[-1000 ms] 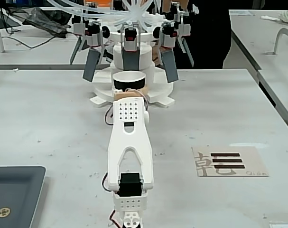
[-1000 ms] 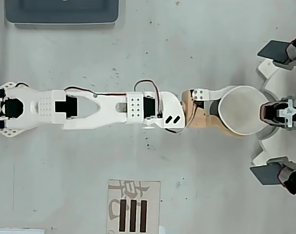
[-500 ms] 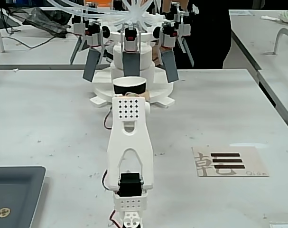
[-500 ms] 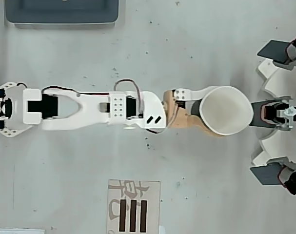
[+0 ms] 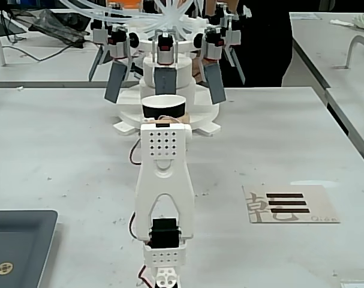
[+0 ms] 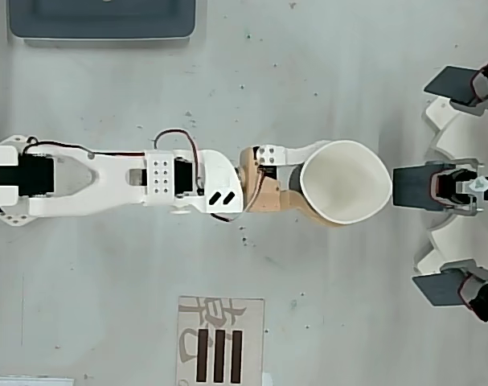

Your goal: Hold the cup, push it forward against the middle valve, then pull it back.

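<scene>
Gripping the cup (image 6: 344, 182) from its left side in the overhead view, the gripper (image 6: 304, 185) has its fingers closed around the black wall, with the white rim squeezed slightly out of round. The cup sits between the arm (image 6: 107, 178) and the middle valve (image 6: 416, 187), its rim just short of the grey paddle, a narrow gap showing between them. In the fixed view the cup (image 5: 164, 107) stands upright directly in front of the valve (image 5: 165, 79), above the white dispenser base (image 5: 202, 123)

Bright even light, faint shadows, slightly soft
</scene>
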Controlling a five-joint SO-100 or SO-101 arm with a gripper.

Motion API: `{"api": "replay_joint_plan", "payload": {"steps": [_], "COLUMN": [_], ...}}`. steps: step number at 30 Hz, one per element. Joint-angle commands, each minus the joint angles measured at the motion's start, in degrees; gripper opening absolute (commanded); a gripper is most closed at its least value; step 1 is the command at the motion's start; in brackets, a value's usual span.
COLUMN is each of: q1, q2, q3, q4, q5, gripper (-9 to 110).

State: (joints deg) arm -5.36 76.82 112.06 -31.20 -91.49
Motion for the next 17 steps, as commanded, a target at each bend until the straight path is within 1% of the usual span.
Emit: {"api": "replay_joint_plan", "payload": {"steps": [1, 17], "q1": [0.35, 0.35], "q2": [4.57, 3.87], "q3": [-0.35, -0.35], "q4": [-1.67, -1.93], "q5": [-0.35, -0.35], "gripper": [4, 3]}}
